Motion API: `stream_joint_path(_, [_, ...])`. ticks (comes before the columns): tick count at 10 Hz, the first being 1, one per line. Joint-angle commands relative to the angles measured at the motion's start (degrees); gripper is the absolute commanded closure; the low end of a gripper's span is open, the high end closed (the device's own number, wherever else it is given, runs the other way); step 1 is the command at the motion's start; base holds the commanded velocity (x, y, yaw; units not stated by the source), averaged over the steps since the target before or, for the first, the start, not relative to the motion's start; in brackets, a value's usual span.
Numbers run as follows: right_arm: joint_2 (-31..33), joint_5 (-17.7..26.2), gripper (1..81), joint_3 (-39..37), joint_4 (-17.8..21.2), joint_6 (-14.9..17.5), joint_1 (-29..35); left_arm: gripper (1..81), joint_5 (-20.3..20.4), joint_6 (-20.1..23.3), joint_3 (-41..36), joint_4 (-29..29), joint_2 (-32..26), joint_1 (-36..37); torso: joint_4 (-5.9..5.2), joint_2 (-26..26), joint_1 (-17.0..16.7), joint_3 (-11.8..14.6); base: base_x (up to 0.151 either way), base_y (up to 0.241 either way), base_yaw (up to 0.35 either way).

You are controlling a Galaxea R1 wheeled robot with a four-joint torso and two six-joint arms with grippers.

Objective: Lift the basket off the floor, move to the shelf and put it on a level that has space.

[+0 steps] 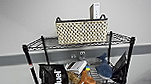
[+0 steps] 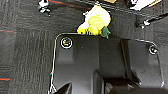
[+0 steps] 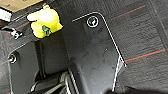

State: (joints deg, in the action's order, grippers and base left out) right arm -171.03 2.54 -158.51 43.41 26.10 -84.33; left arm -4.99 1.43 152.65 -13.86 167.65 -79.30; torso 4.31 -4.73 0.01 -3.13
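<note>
The cream woven basket point(image 1: 82, 31) with a dark rim and two small loop handles stands on the top wire level point(image 1: 46, 43) of the black wire shelf point(image 1: 28, 60), toward its right half, in the head view. No gripper touches it there. The dark striped carpet floor point(image 2: 22, 52) shows in the left wrist view and the floor point(image 3: 142, 35) again in the right wrist view, both looking down past the robot's dark plate.
A white box point(image 1: 95, 10) stands behind the basket against the grey wall. The lower tier holds a black bag point(image 1: 53, 76), a book, blue cloth point(image 1: 104, 67) and brown items. A yellow plush toy point(image 2: 95, 21) lies on the carpet near a caster; the same toy point(image 3: 45, 23).
</note>
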Motion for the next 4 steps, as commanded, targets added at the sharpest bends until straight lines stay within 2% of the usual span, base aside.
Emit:
stream_joint_path(1, [-0.56, 2.13, 1.0, -0.29, -2.09, 0.27, 3.42, 1.0, -2.75, 0.16, 4.67, 1.12, 4.19, 2.52, 0.00, 0.00, 0.00, 0.00, 0.000, 0.000, 0.000])
stream_joint_path(2, [-1.18, 0.55, 1.0, -0.46, -2.54, 0.18, 3.25, 1.0, -2.66, 0.07, 5.99, 1.55, 5.59, 2.53, 0.00, -0.02, -0.01, 0.00, 0.000, 0.000, 0.000])
stream_joint_path(4, [-1.62, 0.28, 1.0, -0.64, -2.72, 0.18, 3.25, 1.0, -2.57, 0.07, 8.71, 2.87, 7.88, 2.61, 0.00, -0.02, -0.01, 0.02, 0.000, 0.000, 0.000])
